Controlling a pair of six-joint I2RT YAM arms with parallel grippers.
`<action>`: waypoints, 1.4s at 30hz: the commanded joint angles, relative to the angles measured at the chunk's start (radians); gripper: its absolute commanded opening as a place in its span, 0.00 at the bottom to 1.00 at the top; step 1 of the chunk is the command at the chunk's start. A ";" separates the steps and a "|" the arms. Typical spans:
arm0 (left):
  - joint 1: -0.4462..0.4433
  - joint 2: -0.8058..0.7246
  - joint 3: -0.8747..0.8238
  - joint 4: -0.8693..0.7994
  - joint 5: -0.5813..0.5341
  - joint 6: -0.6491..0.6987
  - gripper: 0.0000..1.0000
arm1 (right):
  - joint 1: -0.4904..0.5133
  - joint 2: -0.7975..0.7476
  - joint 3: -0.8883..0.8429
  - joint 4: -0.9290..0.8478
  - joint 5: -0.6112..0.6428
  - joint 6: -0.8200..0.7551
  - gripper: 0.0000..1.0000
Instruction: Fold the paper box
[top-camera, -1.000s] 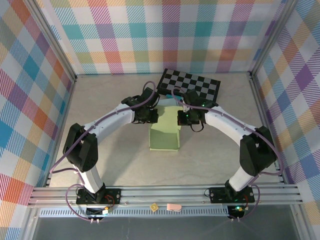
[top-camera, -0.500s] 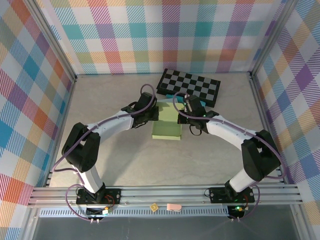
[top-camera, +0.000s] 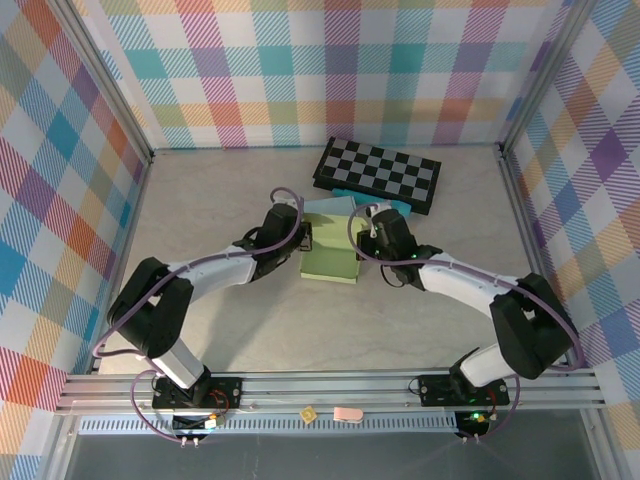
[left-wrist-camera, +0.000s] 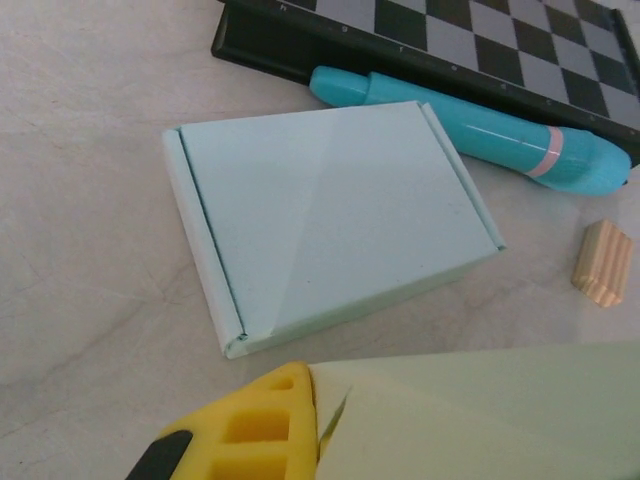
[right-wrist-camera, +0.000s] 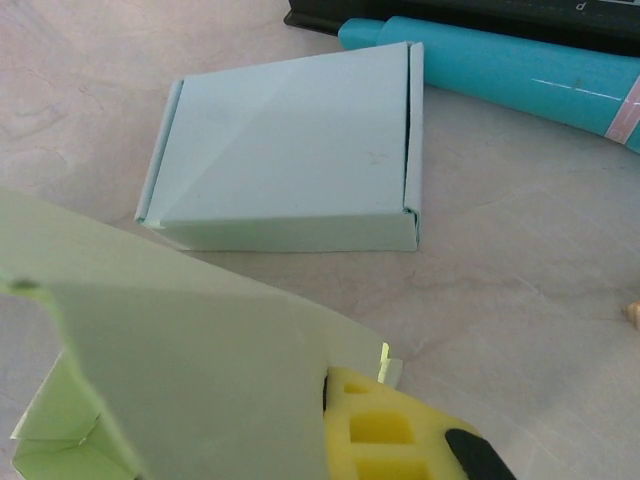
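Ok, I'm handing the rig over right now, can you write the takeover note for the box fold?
Left gripper: at the green paper box's left side, yellow finger against the paper; whether it grips, cannot tell.
Right gripper: same on the right side, its yellow finger against a raised flap.
Box sits mid-table, just nearer than the light blue folded box, teal marker and chessboard.
Done: box looks partly formed.
Left: flap looks loose; probably tuck it and close.

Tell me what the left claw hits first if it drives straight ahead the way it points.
Most likely the pale blue folded box, lying flat ahead of the left claw; the teal pen and chessboard sit beyond it.
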 joint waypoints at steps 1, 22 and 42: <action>-0.031 -0.055 -0.050 0.148 0.024 -0.019 0.06 | 0.023 -0.034 -0.028 0.054 -0.010 -0.015 0.01; -0.130 -0.085 -0.313 0.498 -0.097 0.037 0.06 | 0.101 -0.055 -0.247 0.348 0.131 -0.105 0.00; -0.282 0.066 -0.448 0.741 -0.290 0.006 0.07 | 0.177 0.020 -0.362 0.468 0.245 -0.123 0.00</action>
